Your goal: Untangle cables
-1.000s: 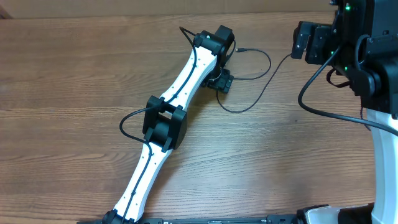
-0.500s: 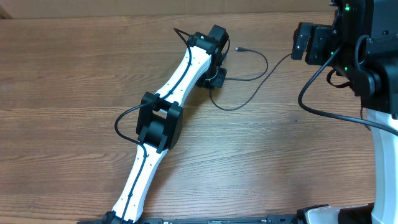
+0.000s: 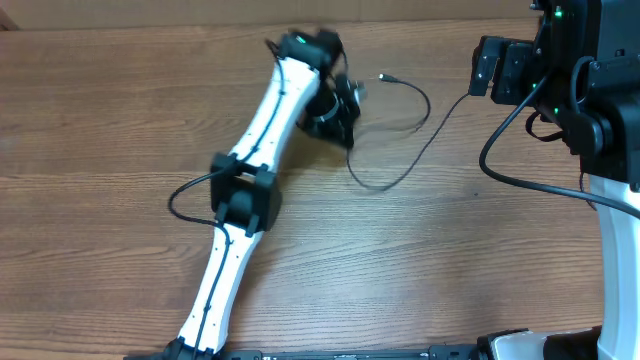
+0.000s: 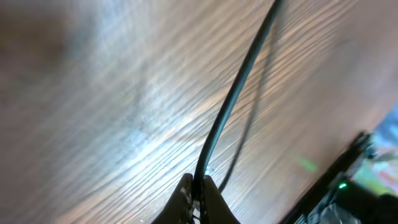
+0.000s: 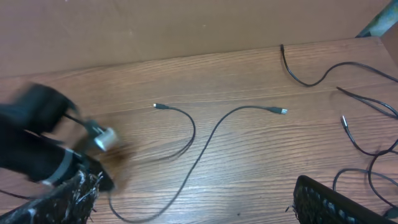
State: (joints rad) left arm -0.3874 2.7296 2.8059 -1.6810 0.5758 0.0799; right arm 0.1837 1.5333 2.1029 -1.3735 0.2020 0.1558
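Note:
A thin black cable runs up and to the right from between the fingertips of my left gripper, which is shut on it just above the wooden table. In the overhead view the left gripper is at the far middle of the table. The cable loops to its right, and a small plug lies nearby. My right gripper is open and holds nothing. It hovers at the far right, looking down on two cable strands with plug ends. More loose cables lie at the right.
The left arm stretches diagonally from the near edge to the far middle of the table. The right arm's black and white base fills the right side. A brown wall borders the far edge of the table.
The left gripper has shut on the cable and lifted it. The right arm has not moved.

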